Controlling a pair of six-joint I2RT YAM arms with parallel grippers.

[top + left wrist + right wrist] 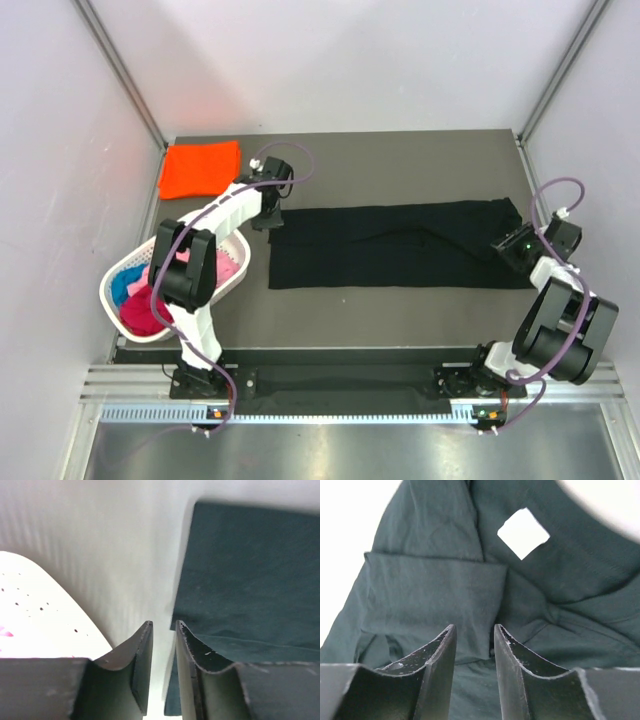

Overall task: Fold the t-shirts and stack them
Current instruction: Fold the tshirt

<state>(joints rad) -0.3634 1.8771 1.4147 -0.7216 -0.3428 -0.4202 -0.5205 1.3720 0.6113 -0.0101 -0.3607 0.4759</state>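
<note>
I am judging the mid-frame black t-shirt point(400, 245) limp and light, best pinched at its ends — left gripper point(164, 626) and right gripper point(474, 628) slightly parted, empty.

No text can be read anywhere; the white label point(523, 533) at the black t-shirt's point(435, 595) neck looks blank.

The middle of the table point(400, 165) is taken up by the black t-shirt point(400, 245), laid as a long band between the left arm point(225, 210) and the right arm point(560, 315). Bare strips are left behind the band, bounded at the back left by the folded orange t-shirt point(200, 168), and in front of it, between the white lattice basket point(108, 285) and the right arm. The basket is overhung by the left arm, and sides and back are closed by walls point(60, 150).
</note>
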